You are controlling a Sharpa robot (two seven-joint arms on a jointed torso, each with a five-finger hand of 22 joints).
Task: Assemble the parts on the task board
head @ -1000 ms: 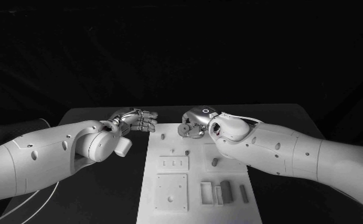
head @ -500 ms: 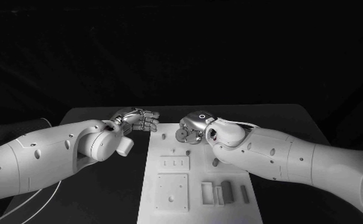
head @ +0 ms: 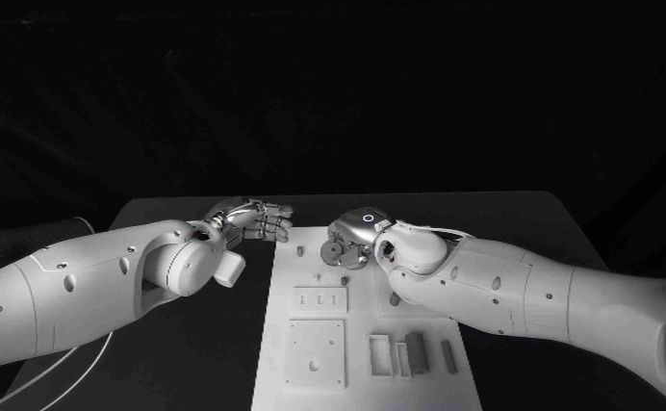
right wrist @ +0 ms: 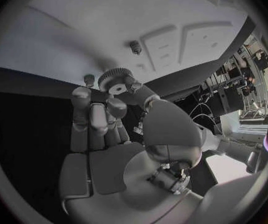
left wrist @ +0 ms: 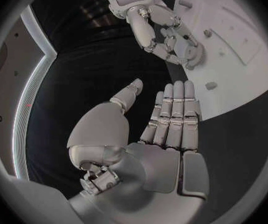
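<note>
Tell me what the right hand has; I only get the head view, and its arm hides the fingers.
Observer: In the right wrist view, the right hand pinches a gear between thumb and fingers.
Operator: Is it on a peg yet?
Observer: Not yet. Two short pegs stand bare on the task board: a far peg and a near peg right beside the gear.
Operator: And the left hand?
Observer: The left wrist view shows the left hand flat, fingers straight, holding nothing.
</note>
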